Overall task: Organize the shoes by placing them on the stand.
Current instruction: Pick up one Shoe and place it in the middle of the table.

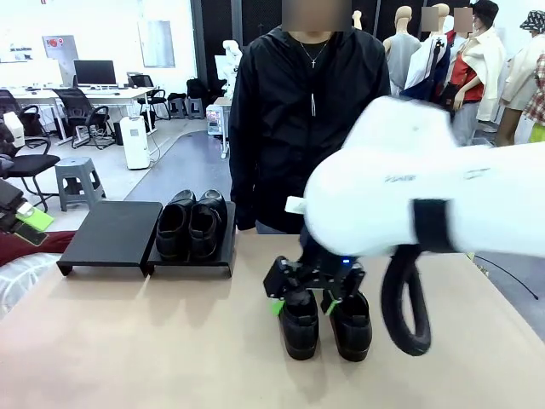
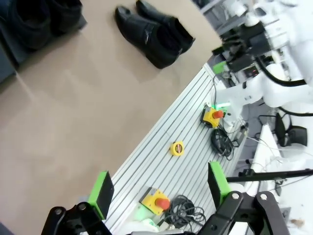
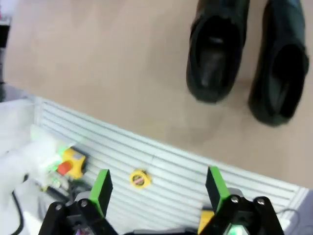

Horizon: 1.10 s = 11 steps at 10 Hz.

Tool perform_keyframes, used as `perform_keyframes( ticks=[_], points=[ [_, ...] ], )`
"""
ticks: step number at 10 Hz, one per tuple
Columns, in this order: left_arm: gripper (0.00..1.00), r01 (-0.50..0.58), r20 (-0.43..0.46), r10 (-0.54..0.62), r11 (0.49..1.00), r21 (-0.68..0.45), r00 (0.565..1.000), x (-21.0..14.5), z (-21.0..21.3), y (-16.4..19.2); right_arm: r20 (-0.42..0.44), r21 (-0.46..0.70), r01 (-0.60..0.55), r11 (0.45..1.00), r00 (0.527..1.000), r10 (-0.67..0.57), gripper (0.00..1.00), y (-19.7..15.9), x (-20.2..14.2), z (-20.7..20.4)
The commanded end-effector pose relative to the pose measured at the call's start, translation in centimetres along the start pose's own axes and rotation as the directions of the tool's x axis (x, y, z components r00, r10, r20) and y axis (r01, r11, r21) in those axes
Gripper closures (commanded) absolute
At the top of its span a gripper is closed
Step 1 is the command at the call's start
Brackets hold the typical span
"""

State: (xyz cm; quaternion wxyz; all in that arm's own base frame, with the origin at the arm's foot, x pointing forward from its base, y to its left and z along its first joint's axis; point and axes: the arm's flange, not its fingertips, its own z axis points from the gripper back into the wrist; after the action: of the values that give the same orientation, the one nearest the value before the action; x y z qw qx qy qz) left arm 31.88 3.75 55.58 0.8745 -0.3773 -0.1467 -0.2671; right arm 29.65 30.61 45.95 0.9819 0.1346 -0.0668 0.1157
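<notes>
Two black glossy shoes [image 1: 192, 226] stand side by side on the right platform of the black stand [image 1: 111, 234]; its left platform is bare. Two more shoes [image 1: 300, 325] [image 1: 349, 325] stand on the table near the front middle, toes away from me. My right gripper [image 1: 311, 290] hovers just above and behind that pair, open, nothing between its green pads [image 3: 101, 191]. In the right wrist view the pair [image 3: 217, 54] [image 3: 281, 63] lies ahead of the right gripper [image 3: 159, 191]. My left gripper [image 2: 159, 191] is open and empty, off the table's near edge, with the pair of shoes [image 2: 151, 34] far ahead.
A person in a black jacket [image 1: 311, 119] stands at the far side behind the stand. The slotted metal rail [image 2: 176, 156] along the near table edge carries yellow stop buttons [image 2: 212, 116], a small yellow tape measure [image 2: 177, 148] and cables. The right arm's white body [image 1: 409, 196] fills the right half of the front view.
</notes>
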Motion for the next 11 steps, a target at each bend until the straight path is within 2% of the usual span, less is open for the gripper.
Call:
perform_keyframes(
  ticks=[1,3,4,5,6,9,11],
  points=[
    [0.00,0.023,0.016,-0.023,0.999,-0.022,1.000,0.0,0.1,0.0,0.000,0.044,0.018,0.999,1.000,-0.018,0.00,-1.4,-1.8,2.3],
    [0.00,0.023,0.016,-0.023,0.999,-0.022,1.000,0.0,0.1,0.0,0.000,0.044,0.018,0.999,1.000,-0.018,0.00,-1.4,-1.8,2.3],
    [0.00,0.023,0.016,-0.023,0.999,-0.022,1.000,0.0,0.1,0.0,-0.009,0.018,-0.003,1.000,1.000,0.004,0.00,-0.6,0.3,0.2],
    [0.00,0.023,0.016,-0.023,0.999,-0.022,1.000,0.0,0.1,0.0,-0.063,-0.121,0.020,0.993,0.998,-0.028,0.00,0.1,2.7,-1.1],
    [0.00,0.023,0.016,-0.023,0.999,-0.022,1.000,0.0,0.1,0.0,-0.034,-0.179,0.104,0.978,0.993,-0.111,0.00,-0.8,4.3,-1.5],
    [0.00,0.023,0.016,-0.023,0.999,-0.022,1.000,0.0,0.1,0.0,-0.016,-0.186,0.191,0.964,0.980,-0.197,0.00,-4.2,7.4,-4.1],
    [0.00,0.023,0.016,-0.023,0.999,-0.022,1.000,0.0,0.1,0.0,-0.007,-0.153,0.200,0.968,0.979,-0.203,0.00,-5.9,8.6,-6.4]
  ],
)
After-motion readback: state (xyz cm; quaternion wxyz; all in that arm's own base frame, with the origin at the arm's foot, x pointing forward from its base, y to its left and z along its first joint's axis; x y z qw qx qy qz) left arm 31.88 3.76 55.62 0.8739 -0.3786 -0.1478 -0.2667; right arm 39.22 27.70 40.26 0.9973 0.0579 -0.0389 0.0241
